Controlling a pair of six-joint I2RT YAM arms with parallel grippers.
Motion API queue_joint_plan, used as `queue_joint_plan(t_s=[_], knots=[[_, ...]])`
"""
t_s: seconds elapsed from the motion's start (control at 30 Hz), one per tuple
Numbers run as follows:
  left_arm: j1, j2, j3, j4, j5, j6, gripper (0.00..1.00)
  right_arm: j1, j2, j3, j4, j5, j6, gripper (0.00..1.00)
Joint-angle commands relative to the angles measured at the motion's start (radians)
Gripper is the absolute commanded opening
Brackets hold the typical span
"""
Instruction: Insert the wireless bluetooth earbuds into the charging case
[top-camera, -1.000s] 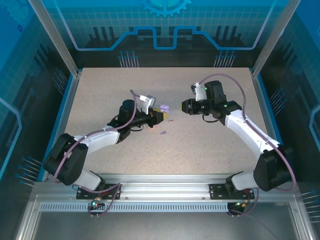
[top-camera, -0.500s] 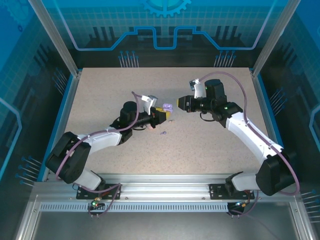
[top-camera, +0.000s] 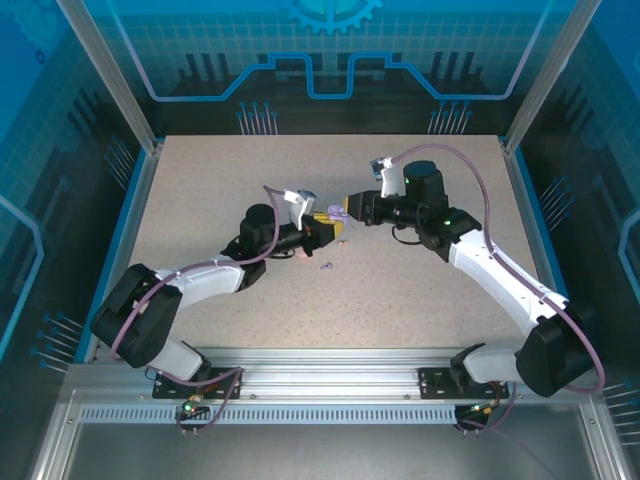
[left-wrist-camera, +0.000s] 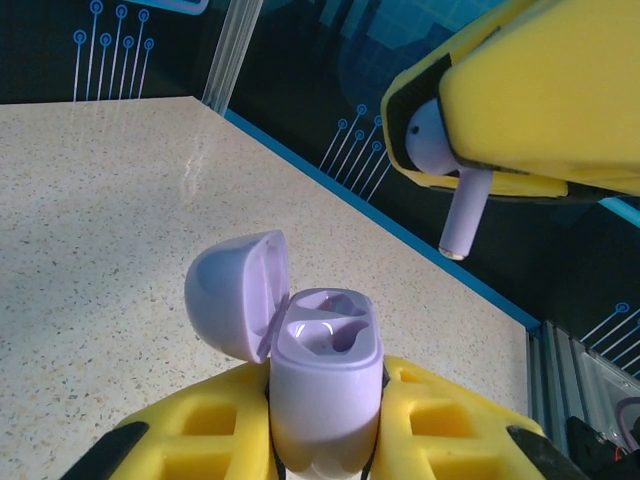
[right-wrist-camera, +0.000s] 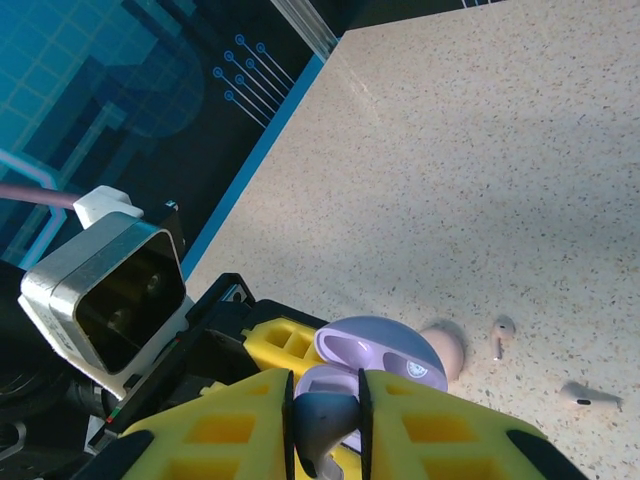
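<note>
Left gripper (left-wrist-camera: 325, 430) clamps an open, rounded lilac plastic charging case (left-wrist-camera: 325, 365); right gripper (right-wrist-camera: 325, 425) pinches a purple stemmed earbud (left-wrist-camera: 462, 205) near its right.

Purple charging case (left-wrist-camera: 325, 380) stands open, lid tipped back; 1 purple earbud (left-wrist-camera: 465, 210) hangs stem-down close by, apart.

Pale lilac charging case (left-wrist-camera: 325, 385), lilac-stemmed earbud (left-wrist-camera: 465, 210) with paler head, bright yellow finger pads (left-wrist-camera: 200, 440), beige speckled table (left-wrist-camera: 120, 200), blue edge trim (left-wrist-camera: 400, 240), dark backdrop (left-wrist-camera: 320, 60) with light-blue circuit lines.
</note>
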Motion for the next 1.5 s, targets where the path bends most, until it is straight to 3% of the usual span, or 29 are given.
queue_joint_plan(t_s=[0.0,0.67,1.47], knots=[[-0.013,-0.040,-0.013,0.056,-0.003,0.026,0.04,0.022,-0.029,-0.014,0.041,0.029,0.008,0.23],[-0.025,-0.083,-0.001,0.001,-0.021,0.048,0.04,0.049,-0.049,-0.036,0.087,0.073,0.027,0.23],[-0.029,-0.073,0.019,0.026,-0.021,-0.027,0.04,0.084,-0.058,-0.070,0.108,0.157,0.021,0.22]])
